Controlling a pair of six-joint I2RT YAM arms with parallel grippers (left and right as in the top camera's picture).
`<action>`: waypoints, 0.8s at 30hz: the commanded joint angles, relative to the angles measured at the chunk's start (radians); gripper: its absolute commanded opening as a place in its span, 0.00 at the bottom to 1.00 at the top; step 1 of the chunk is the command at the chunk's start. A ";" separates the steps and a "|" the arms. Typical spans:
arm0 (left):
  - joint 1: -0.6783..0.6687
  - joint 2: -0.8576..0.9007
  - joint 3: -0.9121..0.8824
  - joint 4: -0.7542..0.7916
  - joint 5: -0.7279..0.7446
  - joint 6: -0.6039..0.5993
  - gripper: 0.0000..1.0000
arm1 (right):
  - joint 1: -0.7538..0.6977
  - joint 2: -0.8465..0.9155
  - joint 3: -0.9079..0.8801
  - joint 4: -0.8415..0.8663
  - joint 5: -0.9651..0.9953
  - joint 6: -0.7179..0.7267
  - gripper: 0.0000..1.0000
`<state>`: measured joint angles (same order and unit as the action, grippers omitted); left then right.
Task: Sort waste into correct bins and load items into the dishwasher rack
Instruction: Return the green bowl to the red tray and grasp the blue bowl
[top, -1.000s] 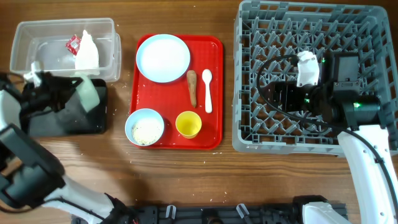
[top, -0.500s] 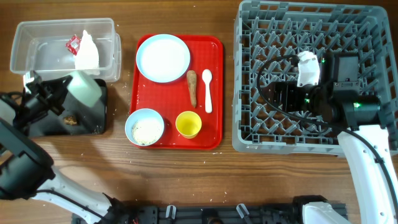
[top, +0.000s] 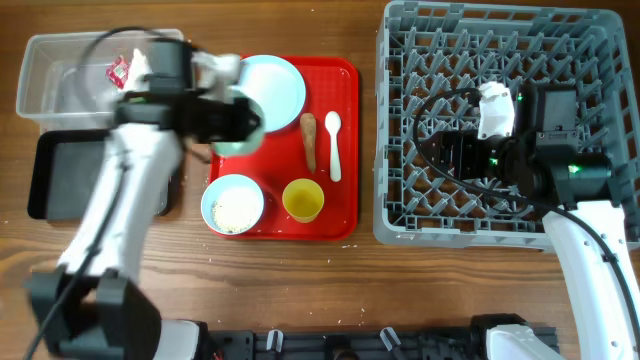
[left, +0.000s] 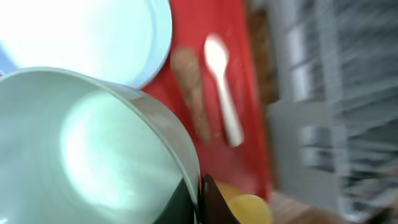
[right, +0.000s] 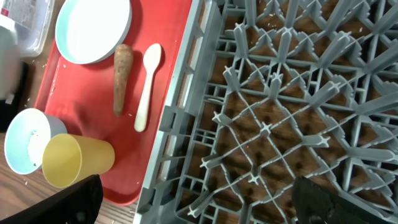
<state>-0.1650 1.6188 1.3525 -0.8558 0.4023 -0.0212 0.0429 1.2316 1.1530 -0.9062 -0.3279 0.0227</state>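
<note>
My left tool (top: 230, 118) grips the pale green bowl (left: 93, 149) by its rim, over the red tray's (top: 346, 150) left edge beside the plate (top: 275, 90). My right tool (right: 199, 205) hangs spread wide, empty, over the dishwasher rack (top: 600, 60) on the wooden worktop (top: 300, 280).

The table (top: 300, 285) is made of brown wood. Darker lines run across it from side to side, like the stripes in a plank. From above, the wood goes right out to every edge. The light is bright and even, and the shadows on the wood are soft. A small corner of the same wood shows in the right wrist view
</note>
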 joint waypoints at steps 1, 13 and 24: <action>-0.145 0.140 0.003 0.008 -0.409 -0.104 0.04 | -0.001 0.008 0.018 0.003 0.013 0.006 0.98; -0.216 0.296 0.045 0.032 -0.439 -0.103 0.78 | -0.001 0.008 0.018 0.000 0.017 0.003 0.98; -0.212 0.155 0.254 -0.521 -0.452 -0.314 0.91 | -0.001 0.008 0.018 -0.024 0.048 0.003 0.99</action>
<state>-0.3843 1.7943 1.6135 -1.3140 -0.0410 -0.2577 0.0429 1.2316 1.1530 -0.9245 -0.3134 0.0223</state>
